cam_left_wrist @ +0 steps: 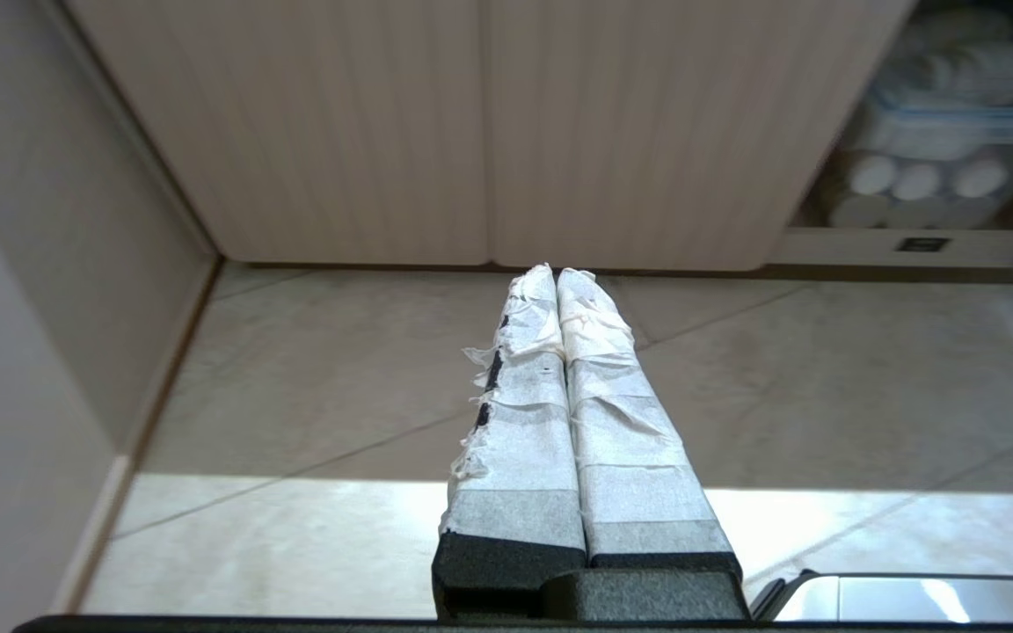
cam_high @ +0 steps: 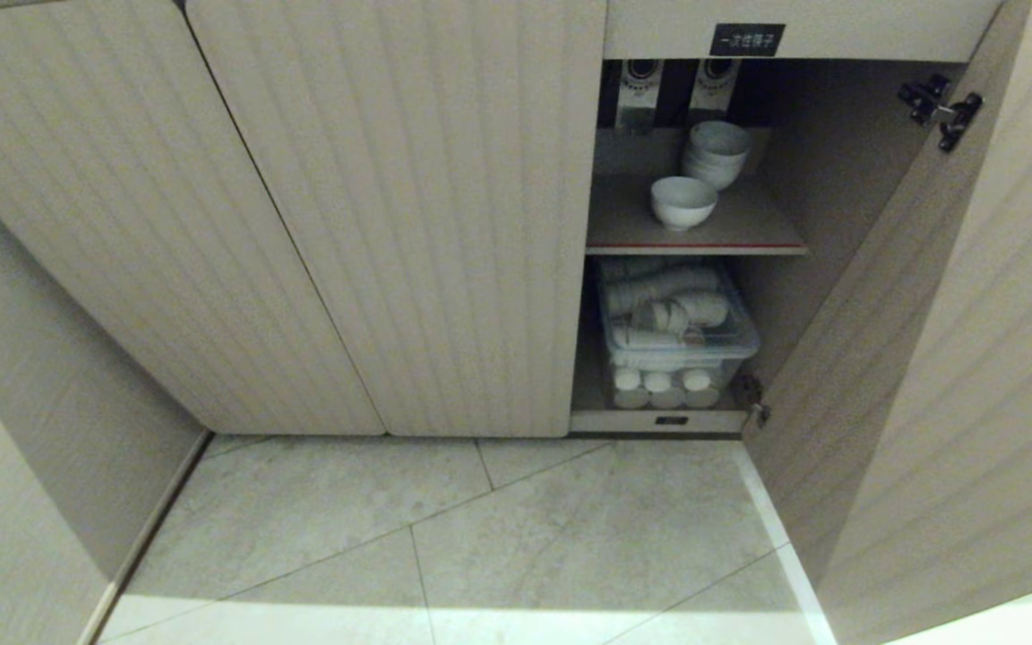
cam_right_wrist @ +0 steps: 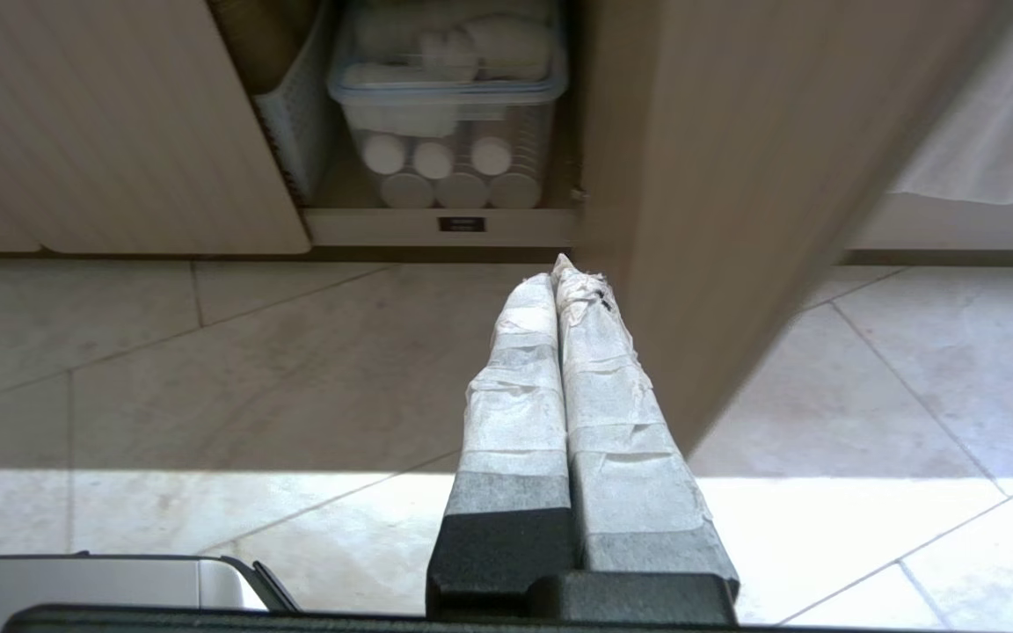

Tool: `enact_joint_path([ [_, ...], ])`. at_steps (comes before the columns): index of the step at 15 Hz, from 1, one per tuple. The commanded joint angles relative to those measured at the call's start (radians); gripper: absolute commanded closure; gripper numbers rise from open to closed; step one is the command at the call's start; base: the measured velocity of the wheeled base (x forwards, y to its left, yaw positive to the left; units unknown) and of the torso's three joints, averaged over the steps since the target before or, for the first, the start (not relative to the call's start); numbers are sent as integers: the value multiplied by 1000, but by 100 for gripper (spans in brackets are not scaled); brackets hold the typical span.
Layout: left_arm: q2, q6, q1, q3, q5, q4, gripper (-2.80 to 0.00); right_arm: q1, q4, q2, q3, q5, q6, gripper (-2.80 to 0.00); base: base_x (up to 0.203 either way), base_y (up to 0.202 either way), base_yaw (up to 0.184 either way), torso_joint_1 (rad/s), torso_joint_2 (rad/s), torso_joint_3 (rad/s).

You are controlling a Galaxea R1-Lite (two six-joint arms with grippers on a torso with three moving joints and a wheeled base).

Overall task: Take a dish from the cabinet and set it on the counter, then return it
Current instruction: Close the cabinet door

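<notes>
Honestly, nothing is in my grasp at this moment: my left gripper (cam_left_wrist: 557, 274) and my right gripper (cam_right_wrist: 562, 268) both hang low over the floor tiles (cam_high: 480, 528), each with its taped fingers pressed together and empty. The dish (cam_high: 683, 202) stands alone on the upper shelf (cam_high: 749, 235) of the cabinet (cam_high: 391, 224), just in front of a stack of similar bowls (cam_high: 715, 152), and the open door (cam_high: 928, 358) is close on my right side. I think the first danger is this door, because my right arm could knock it while rising toward the shelf. A second risk is the stack behind; reaching too deep may push those bowls. Also the smooth round rim can slip from taped fingers if I pinch only a little of it.
</notes>
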Motion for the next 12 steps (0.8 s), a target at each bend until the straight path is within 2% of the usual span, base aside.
enact_joint_path([
  [1, 0, -1, 0, 0, 0, -1, 0, 0, 0, 1, 0, 0, 0, 0, 0, -197, 0, 1, 1, 1],
  [7, 0, -1, 0, 0, 0, -1, 0, 0, 0, 1, 0, 0, 0, 0, 0, -181, -1, 2, 3, 4],
  [12, 0, -1, 0, 0, 0, 0, 0, -1, 0, 1, 0, 0, 0, 0, 0, -14, 0, 0, 0, 0],
])
